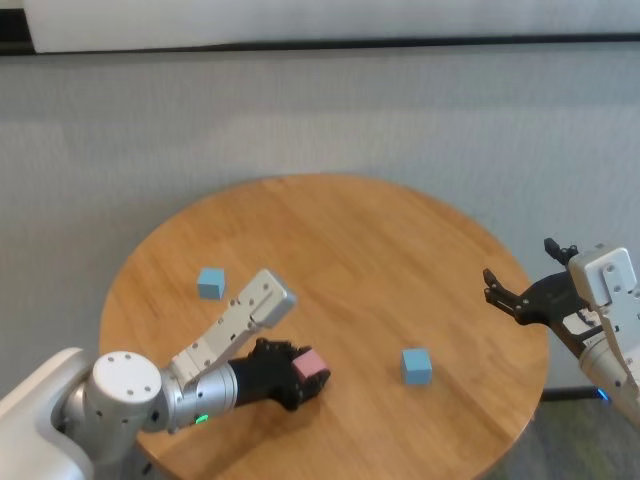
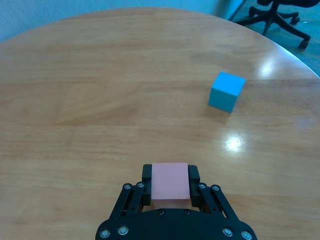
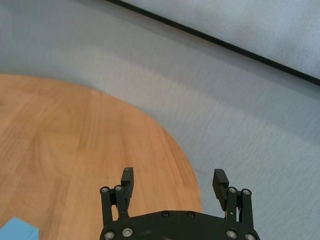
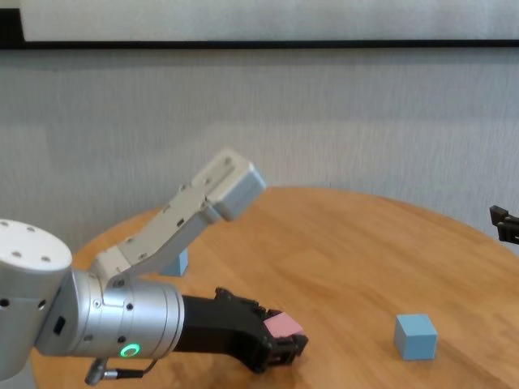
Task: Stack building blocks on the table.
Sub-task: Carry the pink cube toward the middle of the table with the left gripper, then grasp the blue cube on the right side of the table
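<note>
The pale pink block [image 1: 310, 363] [image 2: 170, 181] [image 4: 282, 326] sits low over the table [image 1: 380, 240] near its front, and my left gripper [image 1: 306, 374] [image 2: 170, 176] is opening around it, one black finger on each side. One light blue block [image 1: 416, 365] [image 2: 227, 91] [image 4: 416, 335] rests on the wood a short way to the right of it. Another light blue block [image 1: 211, 282] lies at the left, partly behind my left arm in the chest view. My right gripper [image 1: 520, 266] [image 3: 173, 177] hovers open and empty by the table's right edge.
My left forearm [image 1: 235, 320] slants over the table's front left. A grey wall stands behind the round top. An office chair base [image 2: 277, 17] stands on the floor beyond the table's edge in the left wrist view.
</note>
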